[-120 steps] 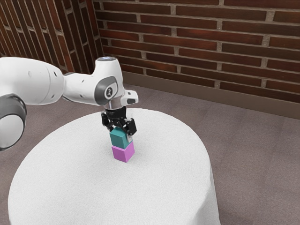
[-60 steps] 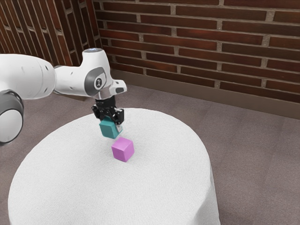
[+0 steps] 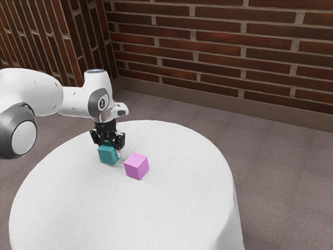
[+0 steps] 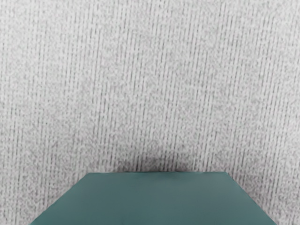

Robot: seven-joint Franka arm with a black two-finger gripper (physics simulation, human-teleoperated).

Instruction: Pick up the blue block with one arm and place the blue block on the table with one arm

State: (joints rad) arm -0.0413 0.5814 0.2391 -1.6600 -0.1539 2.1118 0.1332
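Blue block [image 3: 108, 154] is left of centre in ext. view, over the table [image 3: 177, 208], upright, w/ the pink block [image 3: 136, 166] just beside it, toward ext. view's right & a bit lower in frame; gripper [image 3: 109, 151] looks closed on blue block, one finger seen against its side; base is at or v. near the cloth, can't tell if touching.

Risks, my guess: letting go w/ a gap under the base = short drop, poss. tip or bounce; pressing on after contact could skid it or jam it in the grip; opening w/ little room on the pink block's side, a finger might nudge that one; lifting before full release would drag blue block up or tilt it.

Views: ext. view gives the spacing to pink block, the arm coming in from upper left & the table's rim; wrist view adds a close look at blue block's side, its far edge running nearly level across bottom centre, w/ dark shading on the cloth right past that edge, which hints at low height but doesn't prove contact.
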